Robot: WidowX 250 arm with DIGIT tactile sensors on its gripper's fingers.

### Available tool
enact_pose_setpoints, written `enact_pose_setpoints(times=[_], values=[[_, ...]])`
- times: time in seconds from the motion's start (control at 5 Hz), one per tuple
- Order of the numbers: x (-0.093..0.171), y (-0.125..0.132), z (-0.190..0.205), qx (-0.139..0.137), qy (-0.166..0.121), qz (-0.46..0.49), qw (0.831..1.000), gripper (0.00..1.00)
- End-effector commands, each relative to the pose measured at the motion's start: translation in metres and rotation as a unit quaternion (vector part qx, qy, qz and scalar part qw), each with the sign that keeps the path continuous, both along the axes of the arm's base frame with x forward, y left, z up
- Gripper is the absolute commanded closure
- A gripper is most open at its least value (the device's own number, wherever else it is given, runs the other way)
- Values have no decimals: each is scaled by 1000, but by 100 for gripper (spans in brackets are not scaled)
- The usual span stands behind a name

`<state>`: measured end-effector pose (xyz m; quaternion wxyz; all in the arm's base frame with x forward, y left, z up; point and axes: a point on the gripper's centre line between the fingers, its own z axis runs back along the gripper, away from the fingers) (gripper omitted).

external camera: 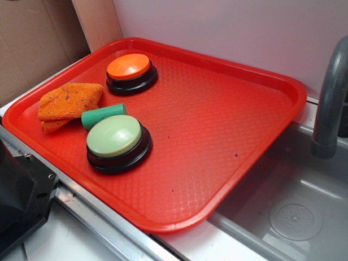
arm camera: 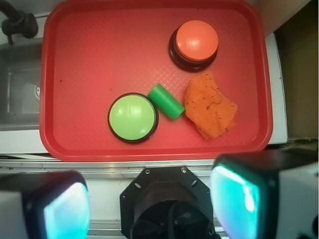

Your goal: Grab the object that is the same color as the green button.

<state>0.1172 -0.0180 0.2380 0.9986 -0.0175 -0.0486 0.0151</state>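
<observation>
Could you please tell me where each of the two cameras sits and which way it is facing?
Exterior: sits raised beside the red tray, looking obliquely down across it toward the wall; a black part, perhaps the robot's base, shows bottom left.
Wrist: sits high on the arm, looking straight down; open gripper fingers frame the bottom edge.
Shared: green button, green cylinder, orange button, orange cloth.

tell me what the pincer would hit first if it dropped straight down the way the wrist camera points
Probably the green cylinder, near the centre of the wrist view between the green button and the orange cloth. The open pincer is high above the tray, so depth is uncertain.
</observation>
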Motion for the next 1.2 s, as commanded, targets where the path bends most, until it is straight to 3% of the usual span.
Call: enact_pose_setpoints(times=[0.0,0.4,0.6,0.8,1.0], values=[[0,0,0,0,0,0,1000,0],[-2,6,-26,35,-46,-104,993,0],[0,19,-57,67,-75,-172,980,0],[15,42,-92,81,-105,-232,964,0],[26,55,-120,101,-109,-270,951,0]])
